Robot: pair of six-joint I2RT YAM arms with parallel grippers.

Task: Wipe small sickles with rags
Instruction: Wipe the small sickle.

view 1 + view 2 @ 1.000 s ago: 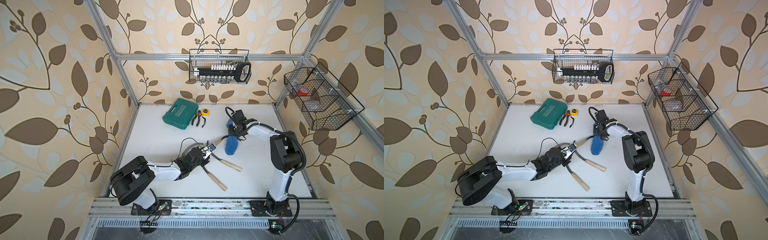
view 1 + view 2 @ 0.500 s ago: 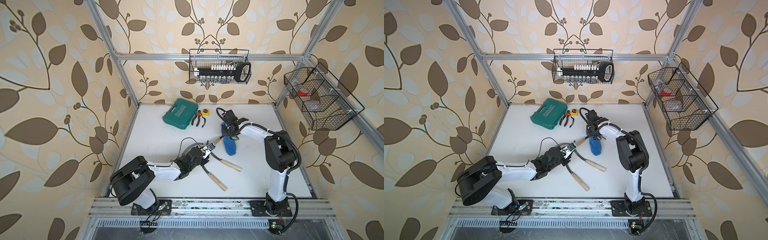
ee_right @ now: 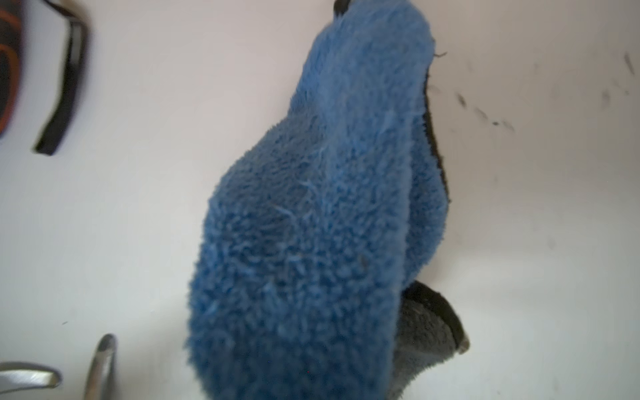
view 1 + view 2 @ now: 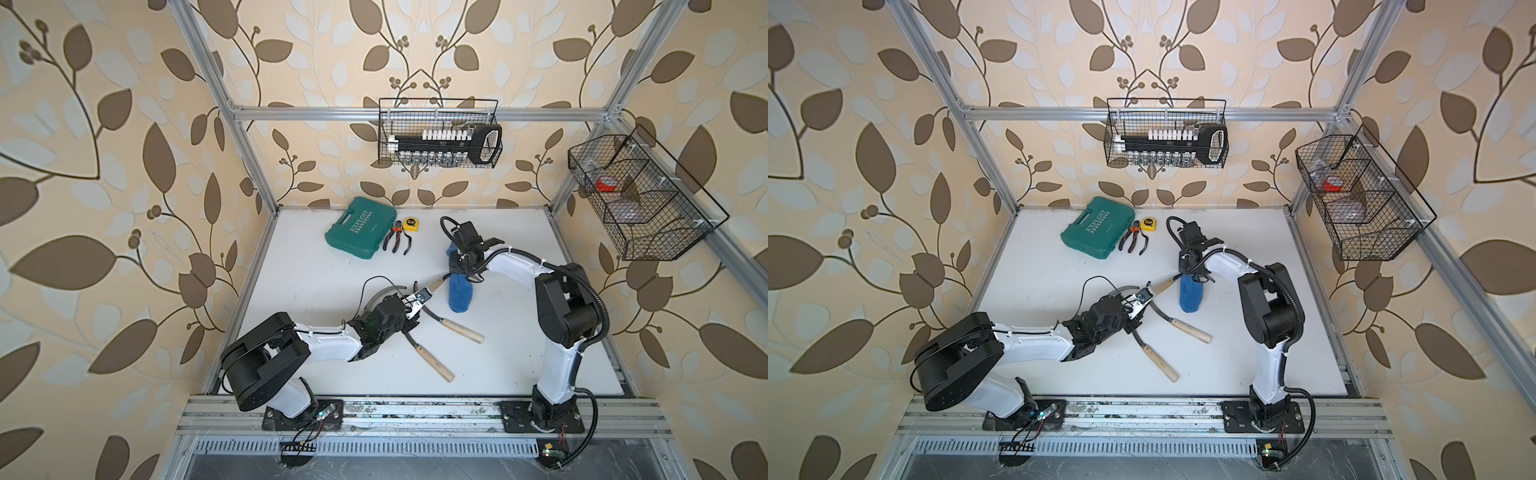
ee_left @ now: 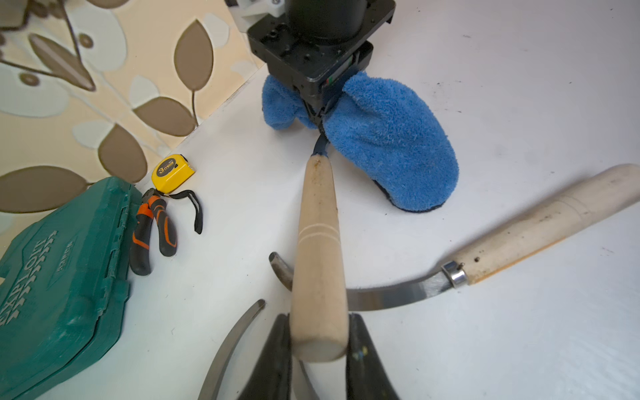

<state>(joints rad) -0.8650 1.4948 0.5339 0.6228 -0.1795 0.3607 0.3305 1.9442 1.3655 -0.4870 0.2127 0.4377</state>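
Blue fluffy microfibre rag, clamped in the right hand, wraps the blade of a wooden-handled small sickle gripped by the left hand; wiping seems underway, and other sickles lie on the white table.

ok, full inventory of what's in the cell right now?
held sickle: one, pale wooden handle, blade end buried in the rag
loose sickles: two, grey blades, pale handles, lying mid-table; another blade arcs by the left gripper, owner unclear
rag: one, blue, mid-table
tool case: one, teal, back of table
pliers: one, orange-and-black, beside the case
tape measure: one, yellow, beside the pliers
wire baskets: two, black, back wall and right wall
table: one, white
left gripper: black, shut on the held sickle's handle
right gripper: black, shut on the rag
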